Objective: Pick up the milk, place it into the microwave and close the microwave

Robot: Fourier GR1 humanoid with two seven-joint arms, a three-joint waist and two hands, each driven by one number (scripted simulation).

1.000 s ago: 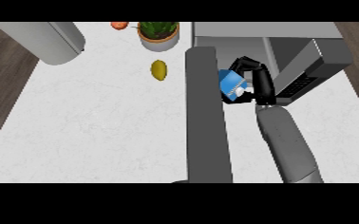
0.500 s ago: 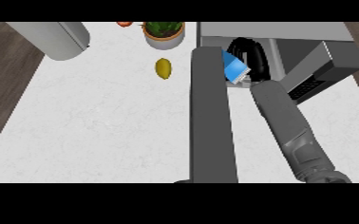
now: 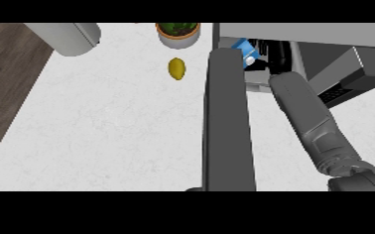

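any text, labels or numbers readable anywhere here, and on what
No text can be read anywhere in the head view.
Milk carton: blue and white patches only, partly hidden behind the open microwave door; no lettering can be made out.
Microwave: its dark panel shows no legible numbers or signs.
Plant pot, yellow fruit, grey cylinder: no markings.

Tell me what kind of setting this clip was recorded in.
Most likely a kitchen: a white marbled countertop carries a grey microwave with its door open, a blue-and-white milk carton going into it, a small potted green plant and a yellow lemon-like fruit.
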